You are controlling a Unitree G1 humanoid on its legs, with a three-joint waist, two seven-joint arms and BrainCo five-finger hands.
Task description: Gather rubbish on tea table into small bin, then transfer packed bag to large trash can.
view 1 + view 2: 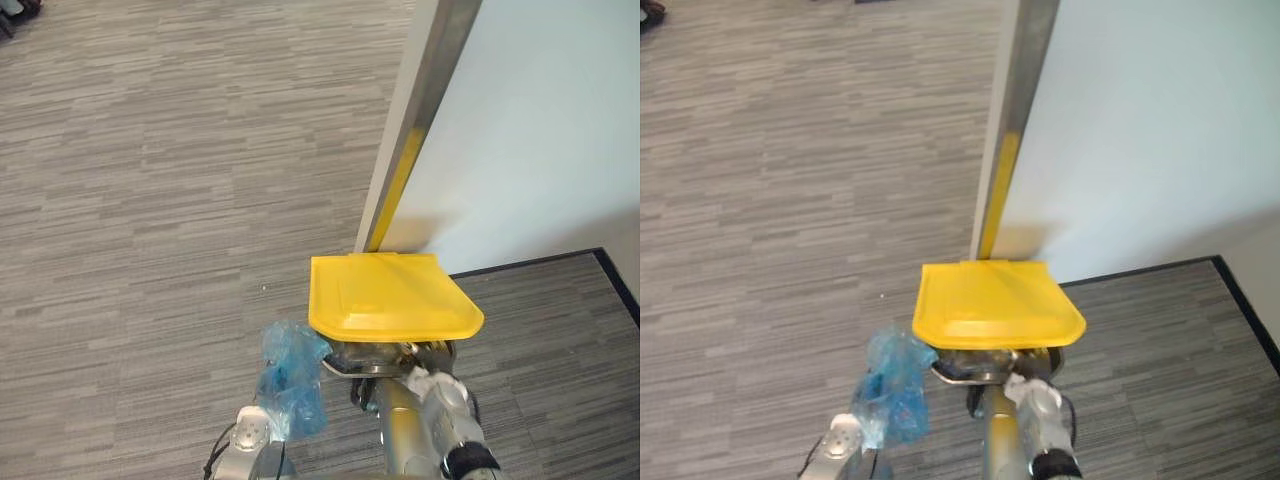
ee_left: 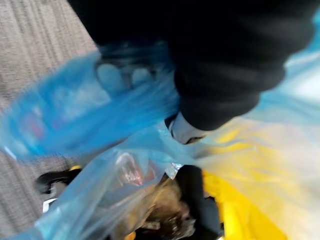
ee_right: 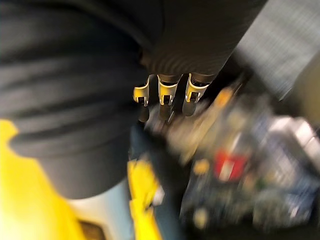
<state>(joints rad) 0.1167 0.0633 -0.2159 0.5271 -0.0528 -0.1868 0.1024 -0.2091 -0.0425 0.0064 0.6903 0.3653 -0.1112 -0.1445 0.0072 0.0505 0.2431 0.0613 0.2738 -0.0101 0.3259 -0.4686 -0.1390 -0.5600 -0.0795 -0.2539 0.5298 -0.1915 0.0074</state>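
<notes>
Blue plastic of the packed bag [image 1: 290, 385], gripped by the left robot hand [image 1: 254, 422] beside the yellow trash-can lid [image 1: 390, 295], may snag and tear there, or the lid may slip off the open-fingered right robot hand [image 3: 162, 94].

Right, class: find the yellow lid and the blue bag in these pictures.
yellow lid [image 1: 392, 297]: left eye view, middle of its top face.
blue bag [image 1: 290, 380]: left eye view, its crumpled middle.

Light: we note bright, even light on floor [image 1: 150, 200] and wall [image 1: 540, 130].
Shadow: soft, on the wall behind yellow lid [image 1: 390, 295].
Wrist views: we find both smeared; blue bag [image 2: 65, 110] streaked.
</notes>
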